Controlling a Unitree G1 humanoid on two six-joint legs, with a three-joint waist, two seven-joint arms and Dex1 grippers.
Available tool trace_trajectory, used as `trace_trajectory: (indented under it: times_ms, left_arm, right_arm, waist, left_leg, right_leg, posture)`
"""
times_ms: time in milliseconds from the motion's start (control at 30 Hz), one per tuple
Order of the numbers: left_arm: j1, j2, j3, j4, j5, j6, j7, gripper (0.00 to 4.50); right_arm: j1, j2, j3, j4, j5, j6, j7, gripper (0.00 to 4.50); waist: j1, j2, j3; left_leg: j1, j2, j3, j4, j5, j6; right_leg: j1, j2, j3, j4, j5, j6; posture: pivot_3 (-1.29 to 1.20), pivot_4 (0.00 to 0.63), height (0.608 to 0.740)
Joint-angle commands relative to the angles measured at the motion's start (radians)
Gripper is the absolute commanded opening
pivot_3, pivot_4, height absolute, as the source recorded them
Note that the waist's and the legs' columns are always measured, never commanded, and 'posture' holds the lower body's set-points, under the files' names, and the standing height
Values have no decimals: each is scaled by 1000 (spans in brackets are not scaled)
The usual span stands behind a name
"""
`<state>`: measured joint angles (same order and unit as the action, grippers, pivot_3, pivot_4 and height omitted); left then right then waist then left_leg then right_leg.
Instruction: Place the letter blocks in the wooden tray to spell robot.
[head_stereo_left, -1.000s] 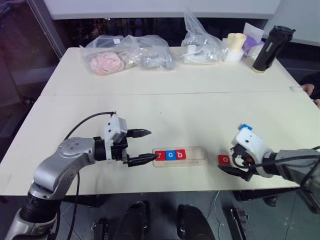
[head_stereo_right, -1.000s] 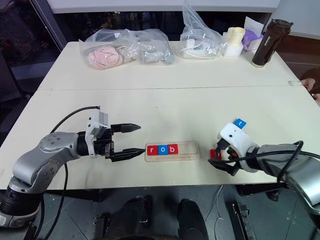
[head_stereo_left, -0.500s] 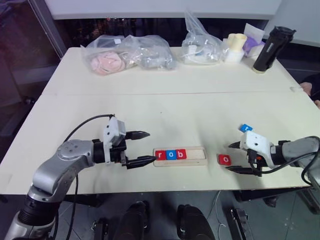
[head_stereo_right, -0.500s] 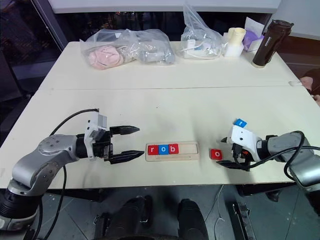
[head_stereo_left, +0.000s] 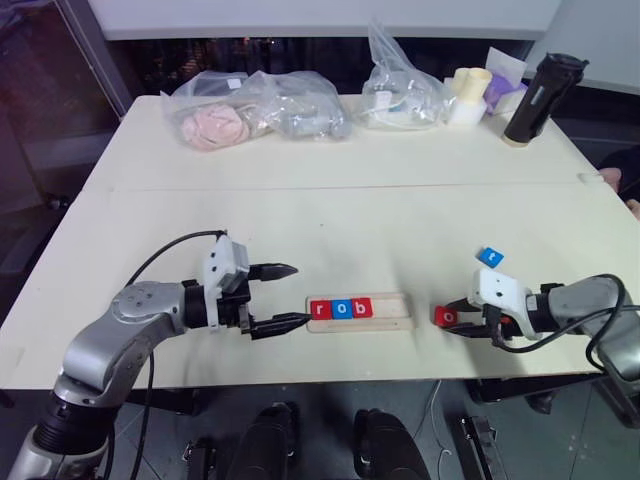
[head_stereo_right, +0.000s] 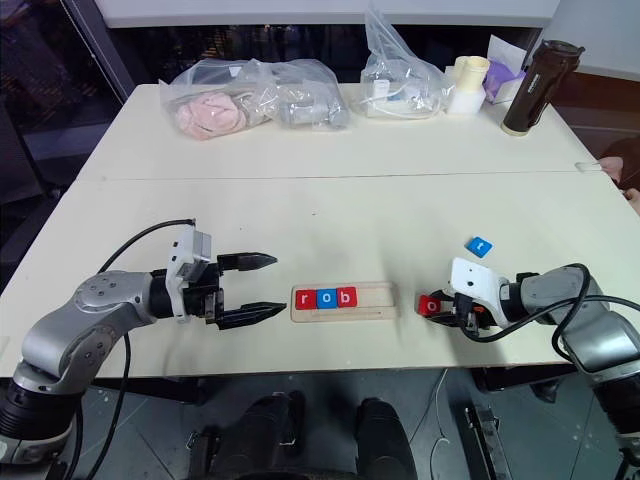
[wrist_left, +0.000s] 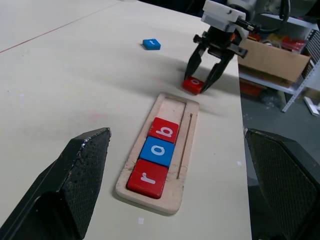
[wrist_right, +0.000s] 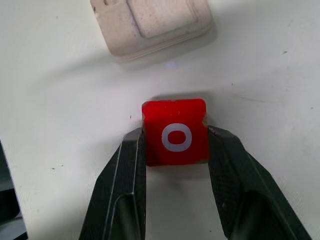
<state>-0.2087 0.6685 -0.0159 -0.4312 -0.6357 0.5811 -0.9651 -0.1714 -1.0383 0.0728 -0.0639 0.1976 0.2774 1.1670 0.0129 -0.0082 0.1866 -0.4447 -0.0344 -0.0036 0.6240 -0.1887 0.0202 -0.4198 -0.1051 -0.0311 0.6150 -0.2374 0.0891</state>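
Note:
The wooden tray (head_stereo_left: 395, 312) lies near the table's front edge, and three letter blocks sit in its left part: a red r (head_stereo_left: 320, 309), a blue o (head_stereo_left: 341, 309) and a red b (head_stereo_left: 362, 308). Just right of the tray a red o block (wrist_right: 175, 132) rests on the table, with my right gripper (head_stereo_left: 452, 313) shut on its two sides. A blue block (head_stereo_left: 489, 257) lies loose farther back on the right. My left gripper (head_stereo_left: 298, 294) hangs open just left of the tray's end, holding nothing.
Plastic bags (head_stereo_left: 255, 108) with soft items, pale cups (head_stereo_left: 468, 92) and a dark bottle (head_stereo_left: 538, 98) line the table's far side. A person's hand (head_stereo_left: 613, 178) shows at the right edge. A cardboard box (wrist_left: 272, 57) stands beyond the table.
My right gripper has dropped to the red o block, rolled and shut on it. The left arm has kept still.

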Motion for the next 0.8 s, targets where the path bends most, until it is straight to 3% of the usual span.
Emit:
trace_trajectory:
  times_ms: [33, 367, 800]
  left_arm:
    - [-17, 5, 12, -32, -15, 6, 7, 4500]
    - [-39, 8, 4, -39, -25, 28, 4, 4500]
    - [-18, 9, 8, -95, -40, 55, 28, 4500]
  right_arm:
    - [-61, 23, -9, -14, -11, 9, -20, 1123]
    - [-234, 65, 105, -139, -8, 24, 109, 1123]
    - [-333, 189, 236, -77, -99, 14, 109, 1123]
  waist:
    - [-1, 0, 0]
    - [1, 0, 0]
    - [0, 0, 0]
  left_leg:
    - [0, 0, 0, 0, 0, 0]
    - [0, 0, 0, 3, 0, 0]
    - [0, 0, 0, 4, 0, 0]
  right_leg:
    - [0, 0, 0, 0, 0, 0]
    - [0, 0, 0, 2, 1, 1]
    - [0, 0, 0, 3, 1, 1]
  posture:
    - [0, 150, 725]
    - [0, 150, 725]
    - [0, 150, 725]
